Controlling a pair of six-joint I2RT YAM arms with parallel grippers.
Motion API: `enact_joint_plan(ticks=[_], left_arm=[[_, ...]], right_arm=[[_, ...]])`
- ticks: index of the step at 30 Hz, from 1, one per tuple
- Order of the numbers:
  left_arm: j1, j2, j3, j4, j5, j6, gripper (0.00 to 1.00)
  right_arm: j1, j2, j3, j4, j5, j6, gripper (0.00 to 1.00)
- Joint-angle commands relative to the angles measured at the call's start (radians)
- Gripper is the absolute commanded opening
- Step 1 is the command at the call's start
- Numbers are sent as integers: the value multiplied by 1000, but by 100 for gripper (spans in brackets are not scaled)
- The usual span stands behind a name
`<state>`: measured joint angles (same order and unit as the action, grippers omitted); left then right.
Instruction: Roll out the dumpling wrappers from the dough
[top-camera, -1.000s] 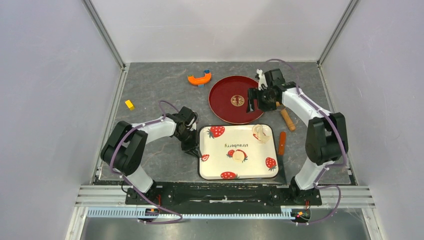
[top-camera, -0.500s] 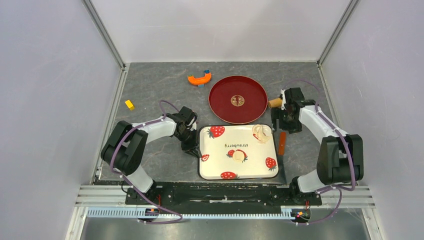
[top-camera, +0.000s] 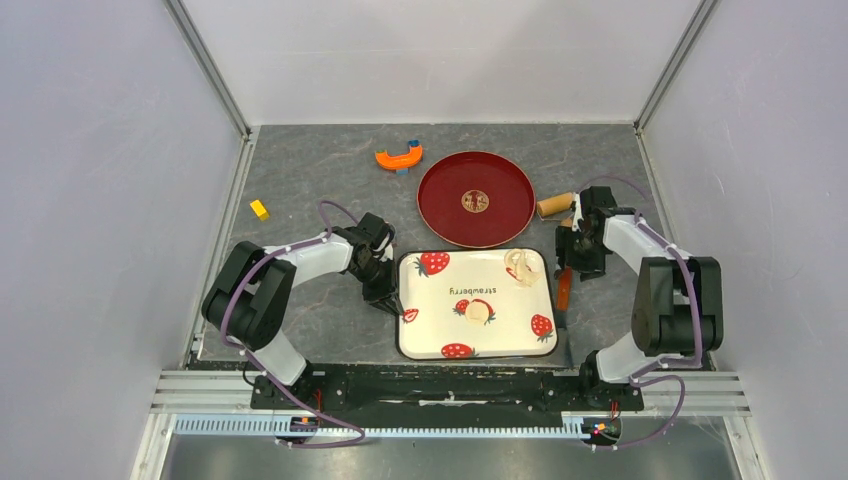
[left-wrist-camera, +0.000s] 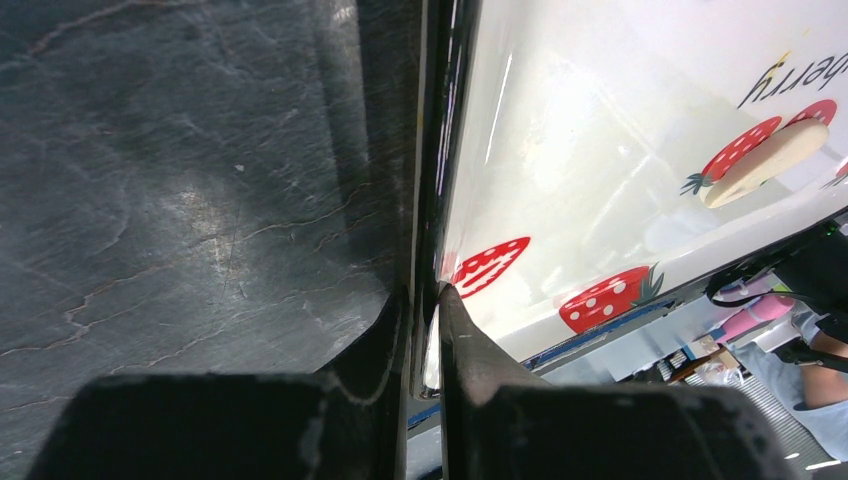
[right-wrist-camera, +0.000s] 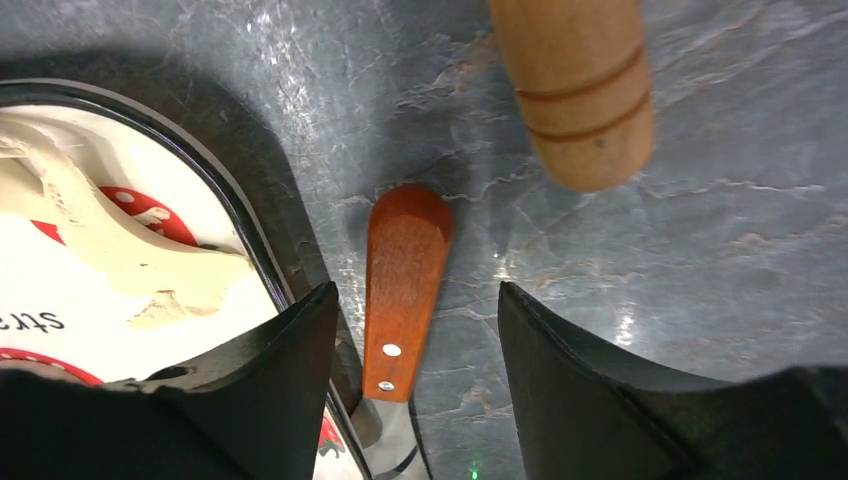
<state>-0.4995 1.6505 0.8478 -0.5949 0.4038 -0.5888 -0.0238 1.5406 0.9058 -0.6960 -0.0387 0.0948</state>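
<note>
1. The left hand (left-wrist-camera: 425, 300) is closed on the left rim of the strawberry tray (top-camera: 510, 300), with one finger outside the rim and one inside.
2. The right hand (right-wrist-camera: 412, 300) is open. Its fingers straddle the reddish wooden handle of the knife (right-wrist-camera: 400, 285) without touching it.
3. The knife lies on the grey surface (top-camera: 320, 170), just beside the tray's right edge.
4. The wooden roller (right-wrist-camera: 575, 90) lies just beyond the handle's end, apart from it.
5. A ragged, pale dumpling wrapper (top-camera: 520, 266) lies in the tray's far right corner, near the right hand.
6. The dough (top-camera: 478, 312), a small round lump, sits on a printed strawberry near the tray's middle.
7. A red plate (top-camera: 475, 200) lies just behind the tray.
8. An orange curved piece (top-camera: 400, 157) and a yellow block (top-camera: 259, 209) lie further left.
</note>
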Motion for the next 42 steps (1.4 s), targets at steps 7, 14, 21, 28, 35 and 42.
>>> enact_joint_plan(ticks=[7,14,21,28,35,42], left_arm=[[6,24,-60,47,-137,39,2],[6,30,-69,66,-132,32,2],[6,18,-75,66,-138,33,2],[4,4,-75,59,-159,52,2],[3,-20,-67,43,-178,83,2],[2,-73,-35,37,-181,102,20]], right_arm=[[4,68,-49,85,-26,10,50],[63,117,-13,105,77,10,40],[90,129,78,104,-22,2,7],[96,67,238,40,-87,-69,0],[97,5,399,-10,-134,-75,0],[98,15,573,-93,-100,-86,0]])
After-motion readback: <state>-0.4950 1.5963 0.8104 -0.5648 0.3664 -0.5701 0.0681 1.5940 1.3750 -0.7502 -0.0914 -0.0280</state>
